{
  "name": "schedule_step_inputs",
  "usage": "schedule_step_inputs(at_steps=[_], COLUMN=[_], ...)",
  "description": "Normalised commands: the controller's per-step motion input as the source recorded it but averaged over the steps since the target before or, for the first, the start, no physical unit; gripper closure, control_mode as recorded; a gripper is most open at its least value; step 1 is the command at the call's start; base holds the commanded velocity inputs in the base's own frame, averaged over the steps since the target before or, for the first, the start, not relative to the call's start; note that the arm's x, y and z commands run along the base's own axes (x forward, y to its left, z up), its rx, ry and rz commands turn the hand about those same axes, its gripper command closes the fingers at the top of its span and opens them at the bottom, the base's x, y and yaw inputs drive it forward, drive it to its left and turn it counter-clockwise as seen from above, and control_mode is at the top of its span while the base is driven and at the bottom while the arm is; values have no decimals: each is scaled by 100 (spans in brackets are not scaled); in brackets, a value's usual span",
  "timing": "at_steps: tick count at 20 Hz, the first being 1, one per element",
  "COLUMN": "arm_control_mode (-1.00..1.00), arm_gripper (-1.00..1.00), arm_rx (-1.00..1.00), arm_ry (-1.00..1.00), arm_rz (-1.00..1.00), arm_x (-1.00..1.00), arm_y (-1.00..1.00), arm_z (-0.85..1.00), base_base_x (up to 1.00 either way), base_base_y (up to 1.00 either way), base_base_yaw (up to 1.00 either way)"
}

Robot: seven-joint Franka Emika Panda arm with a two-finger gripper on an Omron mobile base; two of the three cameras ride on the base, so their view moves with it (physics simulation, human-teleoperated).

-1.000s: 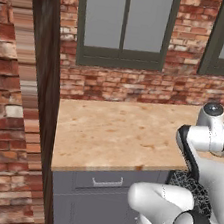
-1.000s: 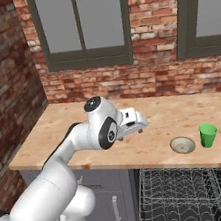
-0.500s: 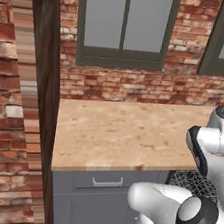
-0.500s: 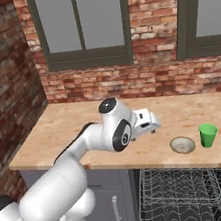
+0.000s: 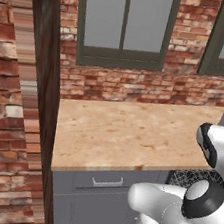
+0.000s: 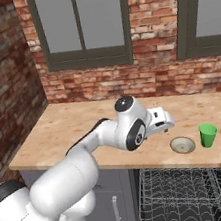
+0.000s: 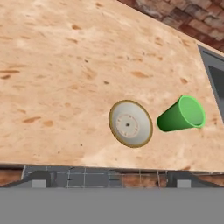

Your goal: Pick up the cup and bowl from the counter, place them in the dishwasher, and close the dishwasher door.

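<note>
Nothing is getting loaded yet — the cup (image 6: 208,134) and bowl (image 6: 182,145) are sitting side by side on the tabletop (image 6: 75,128) above the open dishwasher (image 6: 184,197), while the gripper (image 6: 166,122) is hovering near the bowl — fingers spread, holding nothing.

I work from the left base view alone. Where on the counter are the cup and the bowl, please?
Observer: The green cup stands upright near the front edge of the counter, to the right of the arm.
Operator: And the bowl?
Observer: The beige bowl sits just left of the cup, apart from it.
Operator: Is the tool ready to grasp?
Observer: The tool hangs above the counter close to the bowl, jaws wide open, holding nothing.
</note>
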Motion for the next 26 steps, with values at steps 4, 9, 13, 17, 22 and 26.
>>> schedule_step_inputs(at_steps=[4,9,13,17,22,26], arm_control_mode=[-100,-100,-100,-100,-100,-100], arm_gripper=[-100,-100,-100,-100,-100,-100], arm_rx=[0,0,0,0,0,0], arm_ry=[0,0,0,0,0,0], arm_rz=[0,0,0,0,0,0], arm_x=[13,9,5,7,9,14], arm_y=[-45,-39,-33,-33,-33,-33], arm_z=[0,0,0,0,0,0], base_base_x=[0,0,0,0,0,0], base_base_y=[0,0,0,0,0,0], base_base_yaw=[0,0,0,0,0,0])
